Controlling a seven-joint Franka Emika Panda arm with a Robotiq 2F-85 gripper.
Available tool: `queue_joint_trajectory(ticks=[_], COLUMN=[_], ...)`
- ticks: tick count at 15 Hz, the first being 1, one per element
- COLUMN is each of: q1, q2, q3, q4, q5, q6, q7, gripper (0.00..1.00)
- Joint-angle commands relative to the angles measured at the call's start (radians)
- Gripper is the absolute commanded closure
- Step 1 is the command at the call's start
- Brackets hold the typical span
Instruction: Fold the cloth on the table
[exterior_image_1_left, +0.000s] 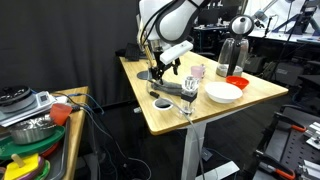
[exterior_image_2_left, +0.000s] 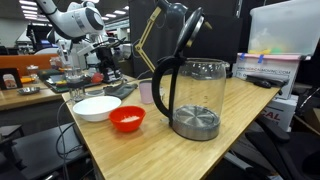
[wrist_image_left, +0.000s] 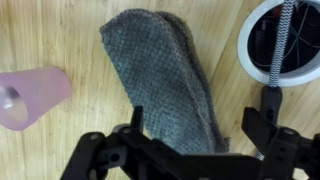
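The cloth (wrist_image_left: 160, 80) lies on the table (wrist_image_left: 60, 30) beside a cup (wrist_image_left: 30, 95).

My wrist camera looks straight down, close above the cloth (wrist_image_left: 160, 80). Both exterior views face the table (exterior_image_1_left: 160, 118) from opposite ends — in an exterior view the kettle (exterior_image_2_left: 192, 95) sits nearest — sharing its top.

Here's the white arm (exterior_image_1_left: 160, 20) arching in from the far side, elbow high, wrist bent straight down; the pincer (wrist_image_left: 198, 118) hangs low, jaws spread wide and gripping nothing, both black fingers (wrist_image_left: 262, 112) showing in the wrist view
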Motion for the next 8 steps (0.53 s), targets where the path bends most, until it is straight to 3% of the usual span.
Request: queue_joint_trajectory(ticks=[1,8], q1=[0.002,-0.004], q2=[-0.034,-0.084], q3=[0.003,0.004], q4=[-0.008,0.017], q5=[-0.023,-0.033], q6=[0.025,0.016], q7=[-0.039,-0.061], gripper=[0.0,0.0])
